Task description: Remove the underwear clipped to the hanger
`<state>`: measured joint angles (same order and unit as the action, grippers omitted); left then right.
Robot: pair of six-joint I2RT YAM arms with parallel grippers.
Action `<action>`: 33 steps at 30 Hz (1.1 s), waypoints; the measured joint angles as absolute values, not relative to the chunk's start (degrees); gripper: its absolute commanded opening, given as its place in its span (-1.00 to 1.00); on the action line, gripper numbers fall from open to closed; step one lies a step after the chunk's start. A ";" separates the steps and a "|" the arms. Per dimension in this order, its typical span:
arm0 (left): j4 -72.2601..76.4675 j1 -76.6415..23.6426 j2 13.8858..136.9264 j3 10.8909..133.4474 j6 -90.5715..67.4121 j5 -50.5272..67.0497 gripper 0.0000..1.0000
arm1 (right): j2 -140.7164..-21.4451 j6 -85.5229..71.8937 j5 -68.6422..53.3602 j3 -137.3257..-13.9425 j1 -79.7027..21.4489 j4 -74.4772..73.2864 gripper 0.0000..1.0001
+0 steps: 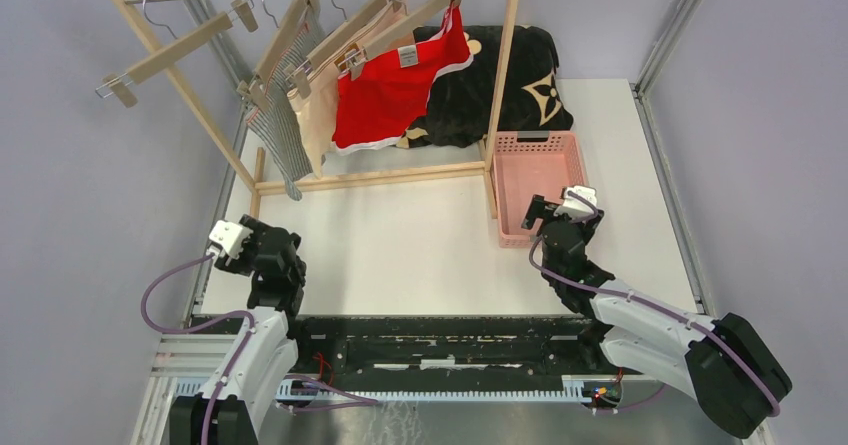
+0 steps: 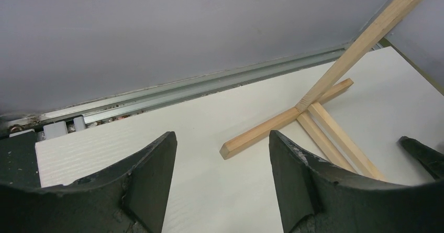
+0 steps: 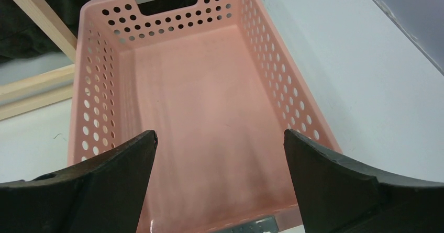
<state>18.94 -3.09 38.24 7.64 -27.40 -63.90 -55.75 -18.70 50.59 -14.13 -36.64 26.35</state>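
Three garments hang clipped to wooden hangers (image 1: 375, 27) on the rack's metal rail: the grey-and-white striped underwear (image 1: 278, 135), the pale beige underwear (image 1: 318, 125) and the bright red underwear (image 1: 395, 90) with white trim. A fourth hanger (image 1: 175, 50) at the left is bare. My left gripper (image 1: 287, 248) is open and empty, low over the table near the rack's left foot (image 2: 262, 133). My right gripper (image 1: 537, 213) is open and empty, hovering over the near end of the pink basket (image 1: 512, 157), which is empty (image 3: 209, 112).
The wooden rack (image 1: 505, 65) stands across the back of the table, with its base bar (image 1: 380, 177) lying on the tabletop. A big black cushion with tan flower marks (image 1: 520, 75) lies behind the rack. Metal rails (image 2: 183, 89) edge the table's sides.
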 measured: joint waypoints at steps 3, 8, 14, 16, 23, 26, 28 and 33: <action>19.75 -3.09 38.20 7.64 -26.44 -62.39 0.48 | -55.24 -18.00 49.25 -14.13 -36.64 26.83 1.00; 25.30 -3.20 36.91 7.77 -19.90 -54.50 0.54 | -54.83 -17.23 47.55 -14.13 -36.64 26.87 1.00; 25.26 -3.40 35.16 14.28 -14.81 -48.90 0.88 | -55.46 -16.43 44.64 -14.33 -36.64 26.74 1.00; 25.41 -3.40 34.79 17.43 -14.28 -48.03 0.91 | -56.12 -16.27 43.70 -14.72 -36.64 26.52 1.00; 17.76 -3.42 35.46 34.74 -12.53 -43.13 0.99 | -56.88 -16.01 41.45 -15.66 -36.64 26.09 1.00; 12.21 -3.40 35.48 44.71 -12.51 -38.46 0.98 | -56.88 -15.77 41.10 -15.66 -36.64 26.15 1.00; 8.64 -3.40 35.86 50.11 -12.51 -35.62 0.99 | -56.99 -15.59 40.93 -15.66 -36.64 26.33 1.00; -2.55 -3.42 40.64 69.43 -12.43 -26.92 0.99 | -58.19 -15.25 39.83 -15.70 -36.64 26.76 1.00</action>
<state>-2.55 -3.42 40.64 69.43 -12.43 -26.92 -58.19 -15.25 39.83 -15.70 -36.64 26.76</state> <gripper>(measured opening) 0.993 0.999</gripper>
